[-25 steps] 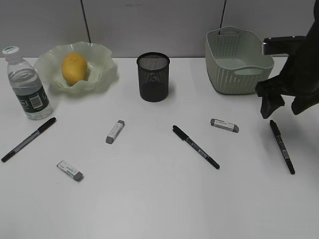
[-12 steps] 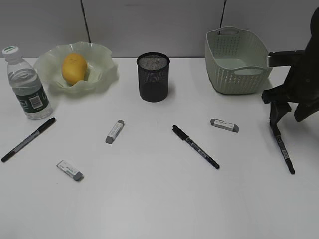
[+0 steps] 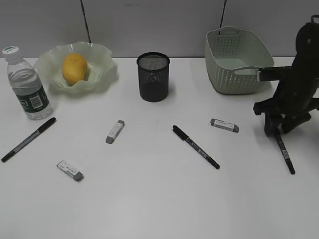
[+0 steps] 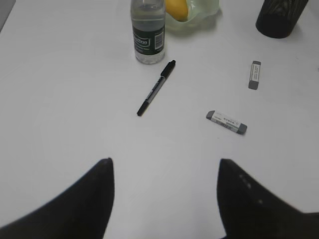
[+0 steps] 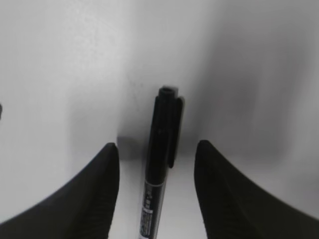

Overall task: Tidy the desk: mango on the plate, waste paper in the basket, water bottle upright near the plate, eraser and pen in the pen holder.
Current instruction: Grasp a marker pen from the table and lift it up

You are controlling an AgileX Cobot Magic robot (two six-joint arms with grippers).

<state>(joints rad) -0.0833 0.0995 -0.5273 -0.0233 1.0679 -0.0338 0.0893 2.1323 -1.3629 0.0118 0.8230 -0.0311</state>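
Right claw [image 5: 157, 189] hangs low over the white flat worktop [image 3: 159, 199] at its right side, jaws apart and straddling the capped end of a black marker pen with a printed grey barrel [image 5: 158, 174]; nothing is gripped yet. Left claw [image 4: 164, 199] sits parted and empty above bare worktop at the near left.

Judging by this, the step in hand is picking up that rightmost pen. The next move calls for a short drop, closing across the barrel, lifting, then carrying it left and far to the black wire-mesh cylindrical pen holder [image 3: 153, 77].

Going by size: the pale green woven-pattern plastic basket [image 3: 238, 62] stands far right, just beyond the right arm, so the lift should rise clear of its rim. The pale green wavy-rimmed plate [image 3: 76, 67] at far left holds the yellow-orange oblong mango [image 3: 74, 67]. The clear plastic water bottle with a dark green label [image 3: 27, 84] stands upright beside it. No waste paper shows in any view.

Two more black pens lie on the worktop, one mid-right [image 3: 195, 147], one near left [image 3: 28, 139]. Three small grey-and-white erasers [image 3: 224, 125] [image 3: 114, 131] [image 3: 70, 170] are scattered well apart, leaving open room. The pen in hand lies close to the worktop's right edge.
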